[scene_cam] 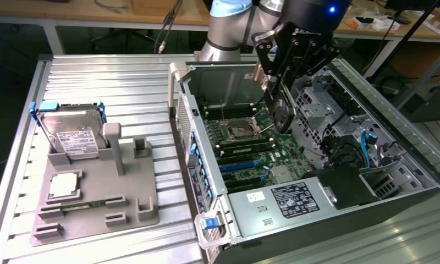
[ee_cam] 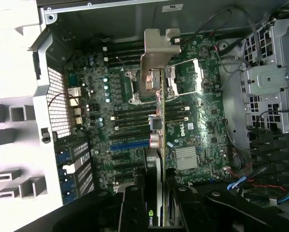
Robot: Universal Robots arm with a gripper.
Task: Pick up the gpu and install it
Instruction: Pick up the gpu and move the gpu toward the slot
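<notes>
The gpu point(ee_cam: 160, 125) is being held edge-on above the motherboard point(ee_cam: 202, 125) inside the open computer case point(scene_cam: 198, 137) on the table point(scene_cam: 117, 82); it is being gripped across its flat faces by the jaws, closed part-way; it is being judged light and stiff but fragile, best taken by the faces, away from connector edge and components; a slim green board with a black face is being shown, its long silver bracket point(ee_cam: 156, 53) at the far end.
</notes>
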